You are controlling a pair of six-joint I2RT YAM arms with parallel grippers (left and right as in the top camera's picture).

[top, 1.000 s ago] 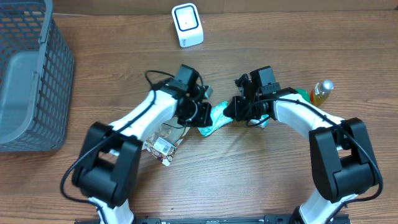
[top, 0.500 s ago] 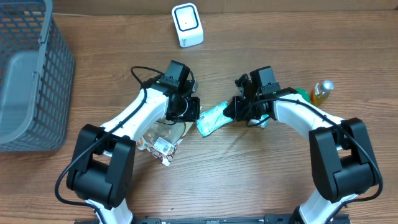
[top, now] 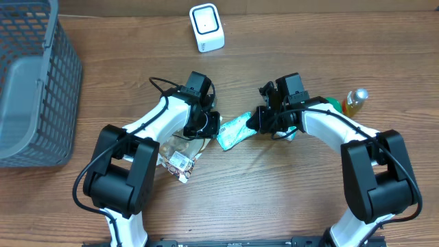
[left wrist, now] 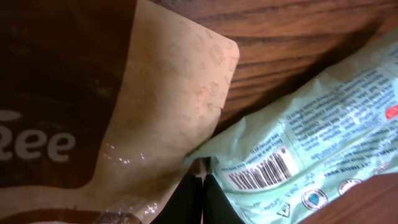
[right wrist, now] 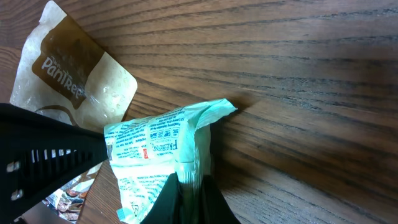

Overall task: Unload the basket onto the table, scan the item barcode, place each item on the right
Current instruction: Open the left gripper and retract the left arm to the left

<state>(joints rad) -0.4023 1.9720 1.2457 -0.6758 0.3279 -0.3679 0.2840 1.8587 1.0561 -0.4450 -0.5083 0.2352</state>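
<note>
regrip of green packet [top: 235,130] between both arms
closes left gripper [left wrist: 203,182] again, seemingly on packet's sealed edge beside barcode [left wrist: 261,171]; keeps right gripper [right wrist: 189,185] pinching far end; leaves scanner [top: 206,27] well apart, so presenting looks pending.

**Left arm draws back, then returns to the packet's corner**

A second ago the left tool [left wrist: 201,186] sat further right, over the green packet [top: 236,129], whose near end sagged, crumpled, toward the worktop [top: 274,199]. Half a second ago the arm had swung away to the left. Now it has edged right again, and the tool's fingers are pressed together on the packet's corner beside the barcode [left wrist: 261,171]. The packet lies straighter and flatter than it did a second ago.
</note>
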